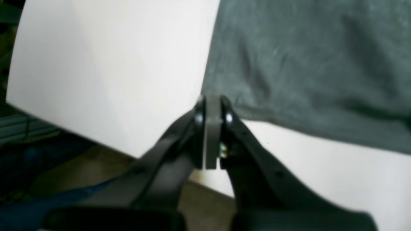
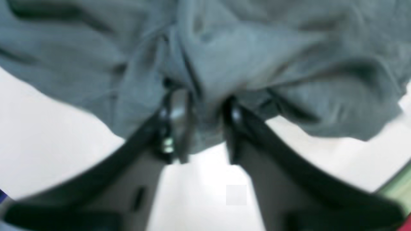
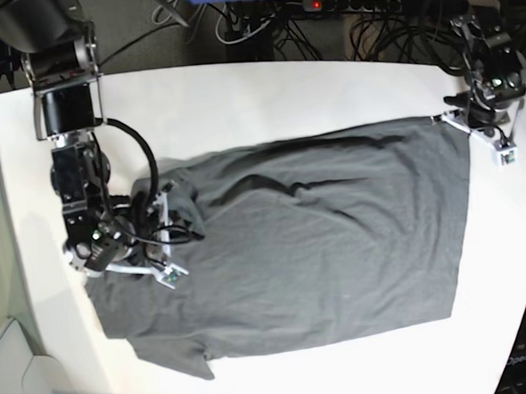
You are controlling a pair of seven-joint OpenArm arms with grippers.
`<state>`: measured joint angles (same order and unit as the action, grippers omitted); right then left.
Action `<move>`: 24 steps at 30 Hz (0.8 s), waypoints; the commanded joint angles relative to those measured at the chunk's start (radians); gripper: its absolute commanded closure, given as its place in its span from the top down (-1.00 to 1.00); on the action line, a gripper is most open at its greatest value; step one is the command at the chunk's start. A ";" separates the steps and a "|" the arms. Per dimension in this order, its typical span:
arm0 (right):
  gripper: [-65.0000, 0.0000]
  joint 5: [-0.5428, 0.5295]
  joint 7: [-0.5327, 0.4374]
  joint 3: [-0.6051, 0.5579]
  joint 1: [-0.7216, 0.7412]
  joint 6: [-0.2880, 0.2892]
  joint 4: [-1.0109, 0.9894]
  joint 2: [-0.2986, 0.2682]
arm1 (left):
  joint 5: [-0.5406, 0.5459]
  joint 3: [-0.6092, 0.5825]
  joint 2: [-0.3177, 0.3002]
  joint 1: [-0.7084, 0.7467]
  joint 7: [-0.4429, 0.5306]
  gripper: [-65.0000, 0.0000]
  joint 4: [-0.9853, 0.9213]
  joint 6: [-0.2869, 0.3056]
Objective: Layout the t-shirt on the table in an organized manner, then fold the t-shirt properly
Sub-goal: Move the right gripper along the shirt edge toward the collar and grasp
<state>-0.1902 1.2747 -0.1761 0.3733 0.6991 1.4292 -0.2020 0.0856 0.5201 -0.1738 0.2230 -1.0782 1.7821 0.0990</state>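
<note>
The dark grey t-shirt [image 3: 320, 247] lies spread over the white table [image 3: 239, 100], smooth on the right and bunched into folds on the left. My left gripper [image 3: 473, 122] is at the shirt's far right corner. In the left wrist view its jaws [image 1: 212, 106] are pressed together, with the corner of the t-shirt [image 1: 305, 64] running in at their tips. My right gripper [image 3: 169, 237] sits in the bunched left end. In the right wrist view its fingers [image 2: 202, 112] stand apart with a fold of the t-shirt [image 2: 257, 48] between them.
A power strip and cables [image 3: 349, 4] lie beyond the table's far edge. The table's edge and the floor [image 1: 80, 166] show close behind my left gripper. Bare white table [image 2: 48, 134] lies near my right gripper.
</note>
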 commanded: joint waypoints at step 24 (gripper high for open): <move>0.27 -0.009 -0.172 0.244 -0.122 -0.001 -0.069 0.003 | 0.000 0.010 -0.011 0.074 0.020 -0.96 0.019 -0.002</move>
<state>-0.1917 1.1133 0.0654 0.2310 0.6987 1.3437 -0.1886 0.0891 0.5251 -0.1719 0.3042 -1.0740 1.7828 0.1009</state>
